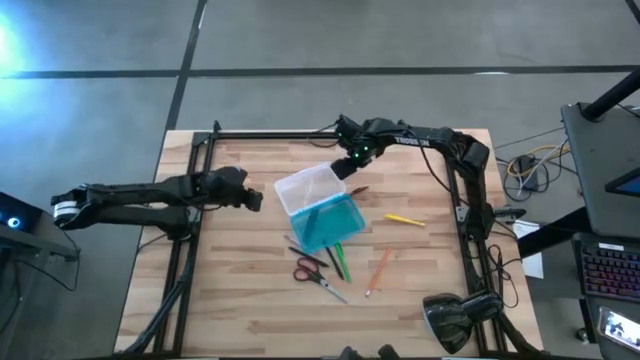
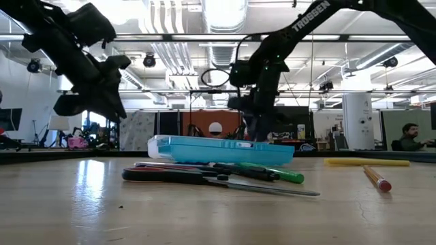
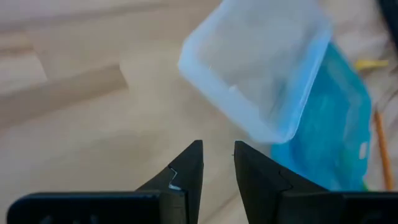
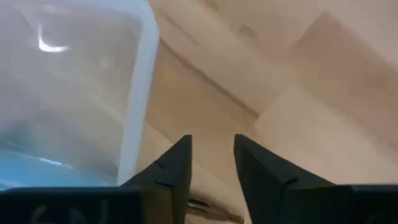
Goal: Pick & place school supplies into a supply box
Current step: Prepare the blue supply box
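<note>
The open box (image 1: 318,207) lies in the middle of the frame. The right gripper (image 1: 350,168) at its upper right and the left gripper (image 1: 252,199) beside its left both stand slightly apart, holding nothing.

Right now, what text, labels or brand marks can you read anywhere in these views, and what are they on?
"TROSSEN" in white letters: on the right arm's upper link, low view.
The same marking on that arm in the high view: too small to read.
Small white patch on the supply box's turquoise lid: too blurred to tell whether it is a label.
Supplies, table: no readable text.
</note>
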